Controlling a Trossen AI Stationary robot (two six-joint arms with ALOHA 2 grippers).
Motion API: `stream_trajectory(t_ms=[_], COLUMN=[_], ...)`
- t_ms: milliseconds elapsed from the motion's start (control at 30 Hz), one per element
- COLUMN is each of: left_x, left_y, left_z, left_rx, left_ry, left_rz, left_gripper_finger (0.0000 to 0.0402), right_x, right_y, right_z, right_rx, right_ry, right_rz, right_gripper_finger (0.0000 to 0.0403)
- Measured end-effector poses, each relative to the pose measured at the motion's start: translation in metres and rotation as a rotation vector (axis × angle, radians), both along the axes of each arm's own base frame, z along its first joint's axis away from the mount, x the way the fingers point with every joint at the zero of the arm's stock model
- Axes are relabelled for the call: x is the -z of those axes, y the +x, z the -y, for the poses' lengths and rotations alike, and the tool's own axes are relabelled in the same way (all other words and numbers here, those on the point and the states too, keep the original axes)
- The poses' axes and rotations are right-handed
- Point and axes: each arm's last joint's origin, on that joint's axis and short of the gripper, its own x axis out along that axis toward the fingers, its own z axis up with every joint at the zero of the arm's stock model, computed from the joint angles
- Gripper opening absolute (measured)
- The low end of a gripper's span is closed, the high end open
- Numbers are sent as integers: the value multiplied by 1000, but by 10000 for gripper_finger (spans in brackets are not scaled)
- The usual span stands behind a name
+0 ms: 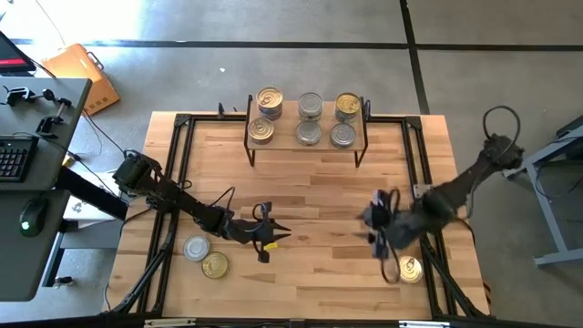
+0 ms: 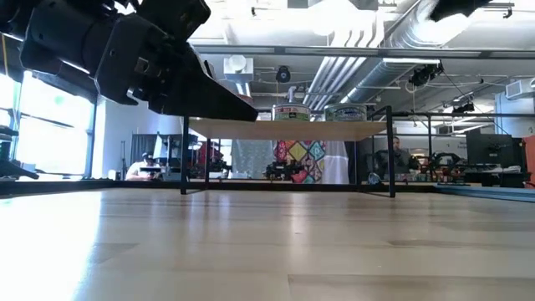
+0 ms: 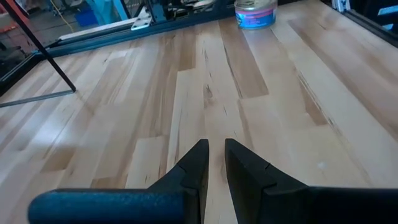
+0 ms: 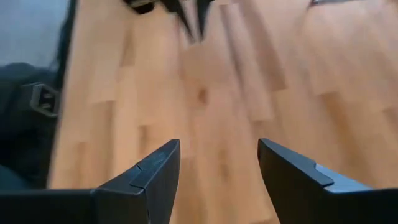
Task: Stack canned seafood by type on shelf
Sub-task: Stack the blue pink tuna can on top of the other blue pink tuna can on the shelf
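The shelf (image 1: 284,123) stands at the table's far middle with several tins of canned seafood on top, gold-lidded (image 1: 269,98) and silver-lidded (image 1: 311,105). Three more tins rest on the table: a silver one (image 1: 196,247) and a gold one (image 1: 215,265) near the left front, and a gold one (image 1: 411,269) near the right front. My left gripper (image 1: 278,235) hovers right of the left pair, its fingers (image 3: 200,155) nearly together with nothing between them. My right gripper (image 1: 378,232) hangs open and empty (image 4: 217,162) over bare wood, just beyond the right tin.
Black metal rails (image 1: 178,182) run along the tabletop's left and right sides. A desk with keyboard and mouse (image 1: 32,214) stands off the table's left edge. Bare wood (image 1: 310,200) lies between the shelf and both grippers.
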Motion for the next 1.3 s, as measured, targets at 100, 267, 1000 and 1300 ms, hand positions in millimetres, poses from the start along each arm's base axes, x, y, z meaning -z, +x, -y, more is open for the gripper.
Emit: stream_trajectory(t_ms=[100, 267, 1000, 1300], left_x=[-1, -2, -3, -3], left_y=[0, 0, 0, 0], left_z=[1, 1, 3, 3], left_rx=[-1, -8, -1, 0], left_ry=[-16, -39, -49, -49], left_rz=[16, 21, 35, 36], left_gripper_finger=[43, 43, 43, 43], right_x=[8, 29, 96, 119], right_y=[-9, -13, -48, -28], right_z=[-24, -54, -100, -100], right_rx=[24, 55, 562, 430], right_ry=[56, 103, 281, 191], right_rz=[-7, -77, -1002, -1001], right_gripper_finger=[208, 208, 145, 18])
